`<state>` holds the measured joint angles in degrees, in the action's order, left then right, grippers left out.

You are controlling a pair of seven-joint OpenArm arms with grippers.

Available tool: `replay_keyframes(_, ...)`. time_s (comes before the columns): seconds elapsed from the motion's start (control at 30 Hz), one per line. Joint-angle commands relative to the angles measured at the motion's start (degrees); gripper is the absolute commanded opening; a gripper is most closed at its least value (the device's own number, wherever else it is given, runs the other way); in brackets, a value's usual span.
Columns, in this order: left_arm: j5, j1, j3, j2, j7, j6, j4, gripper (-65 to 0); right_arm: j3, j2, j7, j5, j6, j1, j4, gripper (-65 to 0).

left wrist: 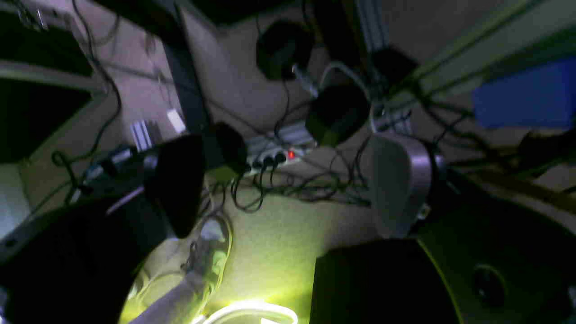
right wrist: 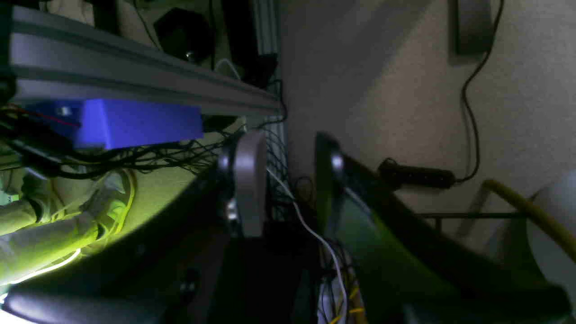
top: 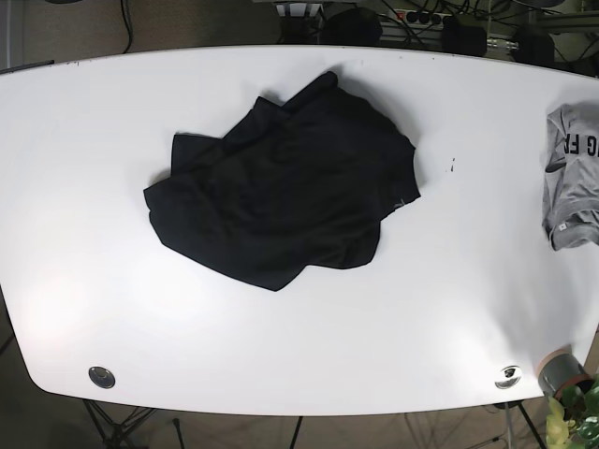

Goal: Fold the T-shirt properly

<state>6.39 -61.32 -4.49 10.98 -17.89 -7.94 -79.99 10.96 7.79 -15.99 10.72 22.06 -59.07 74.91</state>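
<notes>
A black T-shirt (top: 281, 196) lies crumpled and unfolded on the white table (top: 449, 309), left of centre toward the back. Neither arm shows in the base view. In the left wrist view my left gripper (left wrist: 288, 189) is open, one black finger (left wrist: 175, 184) and one grey finger (left wrist: 396, 184) set wide apart, with only floor and cables behind them. My right gripper (right wrist: 288, 180) is mostly closed, with nothing between its grey finger (right wrist: 247, 180) and dark finger (right wrist: 328, 180). Both wrist cameras point below table level, away from the shirt.
A grey printed shirt (top: 571, 178) lies folded at the table's right edge. A power strip (left wrist: 270, 157), tangled cables and a person's shoe (left wrist: 211, 247) are on the floor. An aluminium frame rail (right wrist: 135, 72) with a blue box (right wrist: 135, 121) runs beside the right gripper.
</notes>
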Motion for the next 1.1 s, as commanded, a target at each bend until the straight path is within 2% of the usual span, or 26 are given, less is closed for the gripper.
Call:
replay_keyframes(0.0, -0.20, -2.46, 0.05, 0.05, -0.79, -0.36, -1.82, -13.9, 0.51, 0.34, -0.93, 0.31, 0.31, -2.34, 0.82, -47.9)
replay_keyframes(0.37, -0.20, -7.74, 0.23, 0.05, -0.97, -0.45, -14.04, -13.9, 0.69, 0.25, -0.93, 0.40, 0.05, -8.40, 10.14, -47.9)
replay_keyframes(0.63, -0.20, -11.25, 0.49, 0.05, -0.70, -0.45, -24.41, -13.9, 5.17, -1.42, -0.58, 0.40, 0.13, -12.45, 20.25, -47.9)
replay_keyframes(0.87, -0.20, -11.52, 1.46, 0.14, -0.70, -0.45, -29.68, -13.9, 8.86, -1.59, -0.58, 0.40, 0.22, -13.68, 28.07, -47.9)
replay_keyframes(1.07, -0.20, -9.23, 1.99, -0.04, -0.70, -0.45, -33.11, -13.9, 9.65, -1.68, -0.50, 0.40, 0.13, -11.13, 31.59, -47.9)
